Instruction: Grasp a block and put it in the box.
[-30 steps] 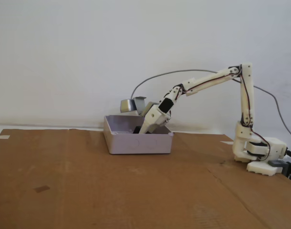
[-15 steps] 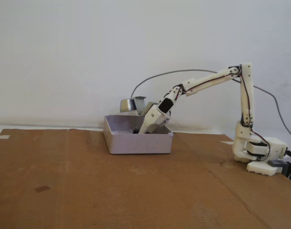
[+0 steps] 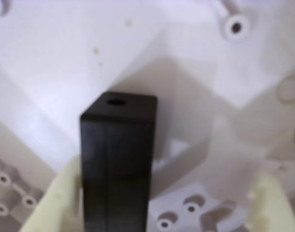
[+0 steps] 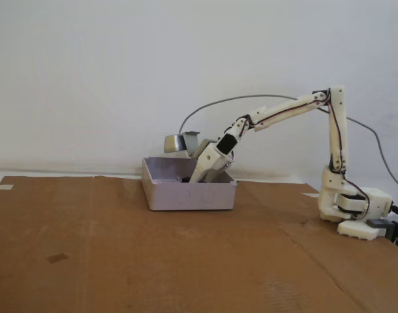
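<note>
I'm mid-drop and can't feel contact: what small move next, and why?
Probably lift the gripper straight up. In the wrist view its cream fingers stand wide apart, the matte black rectangular block beside only one, over the pale plastic box floor.

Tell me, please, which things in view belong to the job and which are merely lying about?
Job: the block, leaning against one finger of the open pincer; the box.

Lying about: cardboard sheet. Attached to the arm: grey camera module, cable.
</note>
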Robot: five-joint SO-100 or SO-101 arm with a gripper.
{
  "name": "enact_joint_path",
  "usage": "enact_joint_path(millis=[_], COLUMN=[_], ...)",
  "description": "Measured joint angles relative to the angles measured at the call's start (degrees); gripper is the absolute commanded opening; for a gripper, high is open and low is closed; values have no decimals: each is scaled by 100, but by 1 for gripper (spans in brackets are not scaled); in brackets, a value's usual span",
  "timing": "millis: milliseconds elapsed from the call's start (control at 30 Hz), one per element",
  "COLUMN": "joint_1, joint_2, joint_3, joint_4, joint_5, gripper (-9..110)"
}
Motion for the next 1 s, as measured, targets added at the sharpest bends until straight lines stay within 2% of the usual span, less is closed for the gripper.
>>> enact_joint_path(millis=[1000], joint_1=[-79], joint_2=[0], joint_3=[-536], joint_4=[0], joint_5=[0], gripper=[42])
